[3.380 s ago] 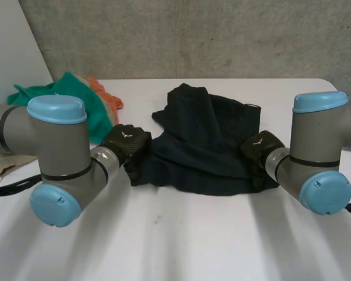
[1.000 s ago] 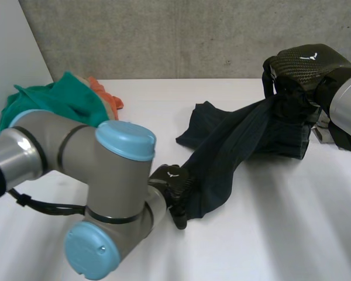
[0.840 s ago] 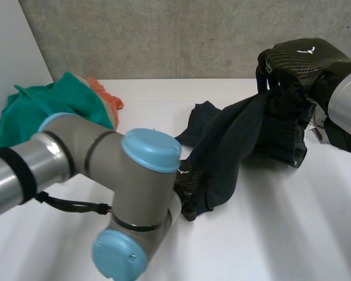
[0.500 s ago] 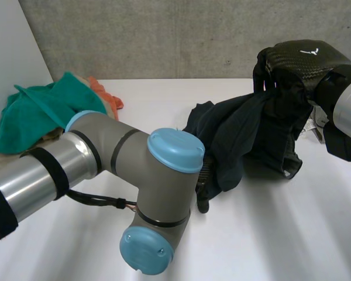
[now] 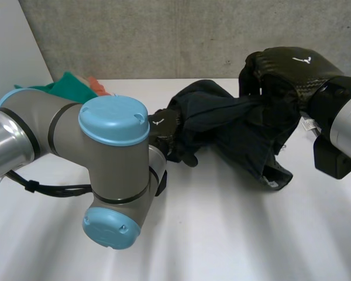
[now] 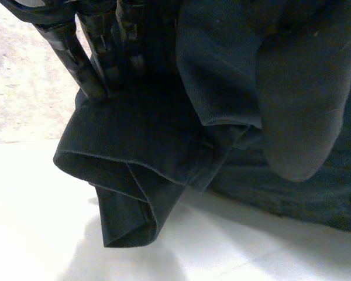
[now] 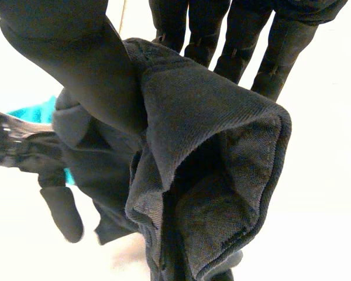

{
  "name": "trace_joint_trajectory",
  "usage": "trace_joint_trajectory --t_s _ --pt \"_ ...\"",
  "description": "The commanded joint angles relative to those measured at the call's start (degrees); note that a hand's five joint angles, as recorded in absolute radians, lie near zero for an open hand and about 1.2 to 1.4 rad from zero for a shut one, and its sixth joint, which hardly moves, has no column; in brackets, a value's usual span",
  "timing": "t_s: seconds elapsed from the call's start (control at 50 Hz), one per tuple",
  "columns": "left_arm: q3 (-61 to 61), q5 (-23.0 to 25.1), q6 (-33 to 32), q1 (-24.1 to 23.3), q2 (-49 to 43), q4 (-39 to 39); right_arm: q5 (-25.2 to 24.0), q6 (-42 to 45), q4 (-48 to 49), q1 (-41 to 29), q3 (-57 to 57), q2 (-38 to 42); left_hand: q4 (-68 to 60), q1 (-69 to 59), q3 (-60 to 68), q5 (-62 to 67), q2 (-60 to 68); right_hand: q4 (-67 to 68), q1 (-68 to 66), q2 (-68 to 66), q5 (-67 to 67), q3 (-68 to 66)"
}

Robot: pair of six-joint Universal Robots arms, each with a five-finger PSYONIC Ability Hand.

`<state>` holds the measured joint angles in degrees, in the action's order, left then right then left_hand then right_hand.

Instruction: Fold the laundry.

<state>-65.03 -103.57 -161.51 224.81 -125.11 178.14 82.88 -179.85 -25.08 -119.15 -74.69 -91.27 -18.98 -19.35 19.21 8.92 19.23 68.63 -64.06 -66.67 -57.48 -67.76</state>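
Observation:
A dark navy garment (image 5: 234, 126) hangs bunched between my two hands above the white table (image 5: 234, 234). My left hand (image 5: 164, 132) holds its left end; in the left wrist view the cloth (image 6: 134, 146) is pinched between the straight fingers (image 6: 88, 64) and the thumb (image 6: 298, 111). Higher up, my right hand (image 5: 286, 67) grips the right end, where a thick fold (image 7: 222, 175) sits between thumb (image 7: 76, 70) and fingers (image 7: 245, 41). One loose end droops to the table at the right (image 5: 275, 175).
A heap of green and orange cloths (image 5: 76, 82) lies at the back left, and the green cloth (image 7: 44, 111) also appears beyond my left hand (image 7: 58, 211). My left arm's elbow (image 5: 111, 175) stands over the table's front left. A grey wall closes the back.
My left hand has risen from the table's front and moved back and left, carrying its end of the garment up. The right hand has shifted slightly left, and the cloth now bunches between them.

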Motion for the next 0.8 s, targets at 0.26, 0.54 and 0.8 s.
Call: trace_joint_trajectory --t_s 0.26,0.54,0.8 --pt "3.68 -6.65 3.83 5.37 -2.51 2.74 -0.18 -2.87 0.11 0.23 -4.94 -4.79 -61.02 -60.65 60.79 61.08 60.77 11.37 -15.94 -13.33 -12.52 -12.24" --pt "-7.38 19.67 -27.91 13.98 18.39 -1.98 -6.24 14.42 2.14 12.01 -2.92 5.21 -61.02 -60.65 60.79 61.08 60.77 11.37 -15.94 -13.33 -12.52 -12.24" --pt "-4.50 19.46 -49.70 14.08 11.05 -14.93 -3.96 28.42 2.40 8.68 0.86 19.81 -61.02 -60.65 60.79 61.08 60.77 11.37 -15.94 -13.33 -12.52 -12.24"
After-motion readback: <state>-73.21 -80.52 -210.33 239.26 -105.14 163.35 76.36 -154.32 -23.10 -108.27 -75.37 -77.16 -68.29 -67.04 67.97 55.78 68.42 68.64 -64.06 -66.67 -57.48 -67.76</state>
